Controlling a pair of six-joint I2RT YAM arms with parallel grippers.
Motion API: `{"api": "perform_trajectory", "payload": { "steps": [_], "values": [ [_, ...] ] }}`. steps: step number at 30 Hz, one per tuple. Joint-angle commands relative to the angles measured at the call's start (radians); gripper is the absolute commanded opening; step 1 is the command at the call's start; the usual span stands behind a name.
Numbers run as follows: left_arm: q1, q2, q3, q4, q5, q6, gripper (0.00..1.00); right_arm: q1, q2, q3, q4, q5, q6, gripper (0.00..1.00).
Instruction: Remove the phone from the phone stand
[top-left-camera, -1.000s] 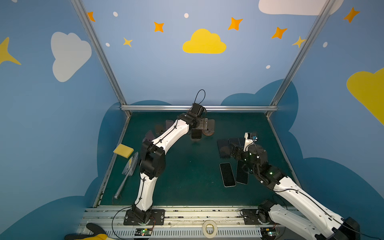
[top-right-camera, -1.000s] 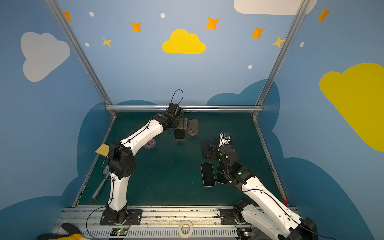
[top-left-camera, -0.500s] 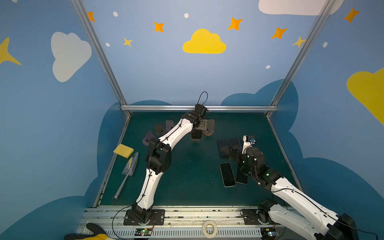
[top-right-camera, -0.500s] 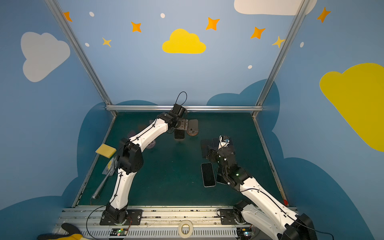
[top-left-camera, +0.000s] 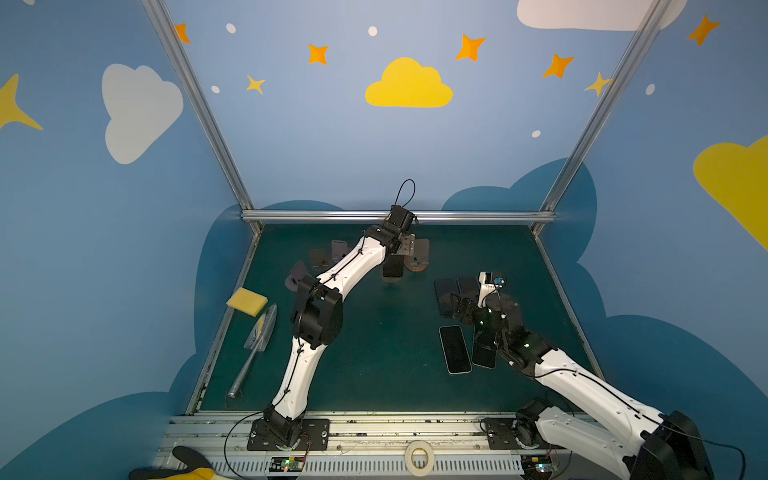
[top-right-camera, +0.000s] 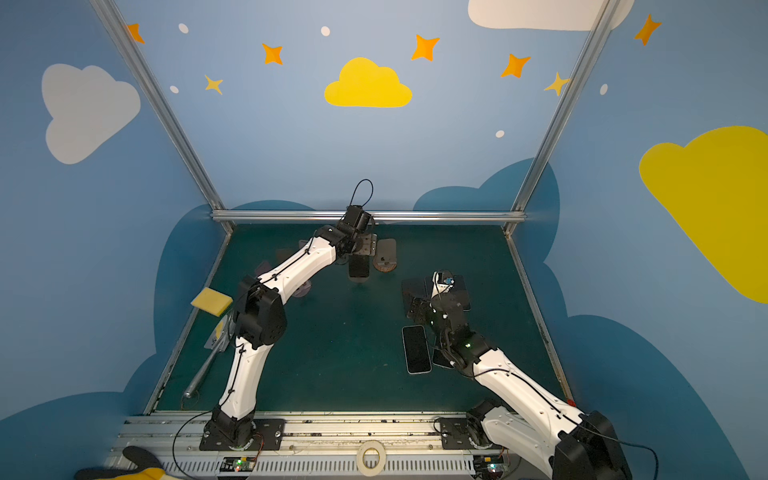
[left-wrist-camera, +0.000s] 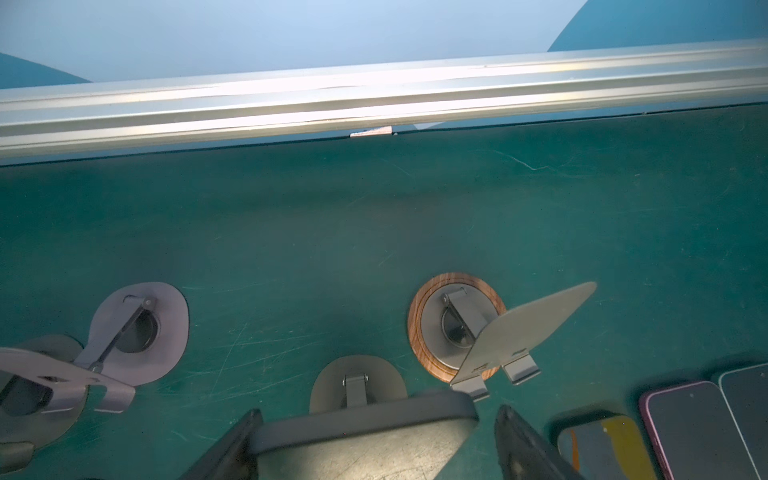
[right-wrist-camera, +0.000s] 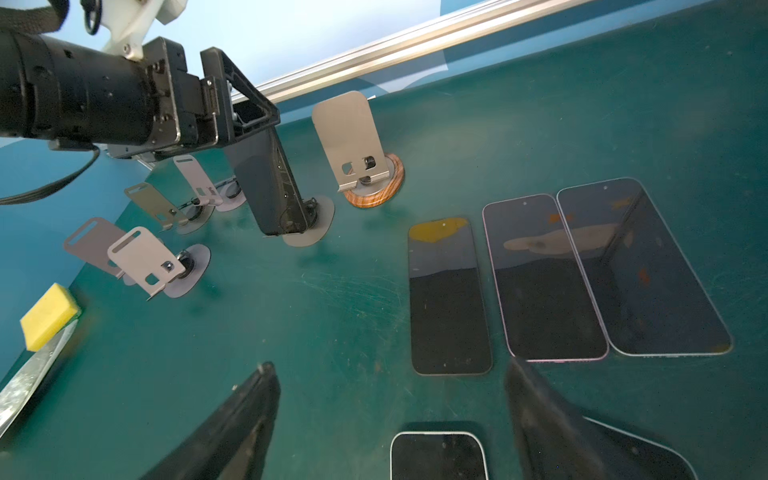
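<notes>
Dark slab phone (right-wrist-camera: 270, 183) sits on its grey disc-foot stand (right-wrist-camera: 309, 226) near the mat's far edge; left gripper (left-wrist-camera: 376, 444) straddles it, seemingly unclamped. Lift remains. Right gripper (right-wrist-camera: 390, 419) gapes, empty.

No text, label, brand, number or sign can be read on the phones, the stands, the arms or the walls

Both top views look down from high above the near edge onto the whole green tabletop (top-left-camera: 374, 353). Each wrist view sits low and close; both share the wood-ringed stand (left-wrist-camera: 453, 328) and flat phones.
</notes>
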Motion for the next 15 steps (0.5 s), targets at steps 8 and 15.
{"api": "perform_trajectory", "payload": {
  "steps": [8,15],
  "values": [
    [0.0,-0.013,-0.102,0.089,-0.059,-0.045,0.82,-0.015,-0.008,0.023,-0.007,-0.041,0.03,0.86],
    [0.0,-0.03,-0.13,0.11,-0.066,-0.023,0.78,-0.015,0.001,0.025,-0.01,-0.047,0.037,0.85]
  ]
}}
